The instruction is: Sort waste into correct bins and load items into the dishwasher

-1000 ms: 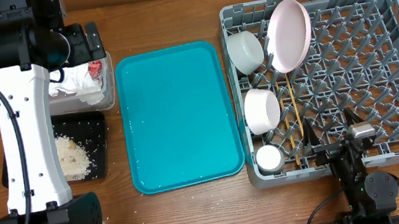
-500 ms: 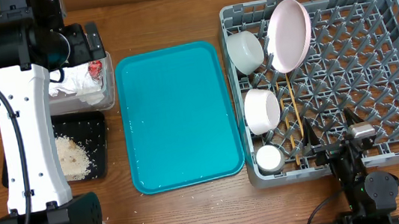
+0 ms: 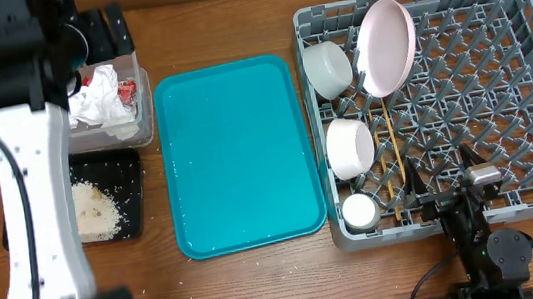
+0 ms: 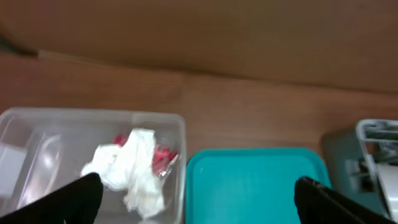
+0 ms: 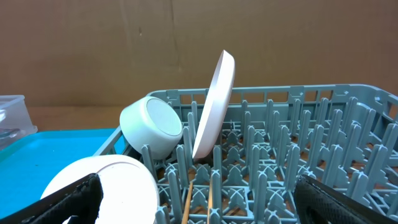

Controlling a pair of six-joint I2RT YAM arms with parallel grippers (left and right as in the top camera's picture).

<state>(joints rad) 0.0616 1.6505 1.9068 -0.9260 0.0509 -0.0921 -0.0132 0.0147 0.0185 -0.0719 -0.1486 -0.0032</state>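
The clear tub (image 3: 139, 134) at the back left holds crumpled white napkins (image 3: 100, 98) and a red-and-white wrapper (image 3: 126, 88). The black tray (image 3: 127, 165) in front of it holds pale crumbs (image 3: 92, 210). My left gripper (image 4: 199, 202) hangs open and empty above the tub's right edge, with the napkins (image 4: 134, 171) below it. The grey rack (image 3: 502, 92) holds the pink plate (image 3: 386, 45), the grey-green bowl (image 3: 328, 67), the white bowl (image 3: 350, 147), the small cup (image 3: 359, 211) and the chopsticks (image 3: 395, 160). My right gripper (image 5: 199, 202) is open and empty at the rack's front edge.
The teal tray (image 3: 237, 153) lies bare between the bins and the rack, and shows in the left wrist view (image 4: 255, 186). The rack's right half holds only pegs. A brown wall stands behind the table.
My left arm has shifted back and up over the clear tub, uncovering more of the napkins. The right arm and the rack's contents have not moved.
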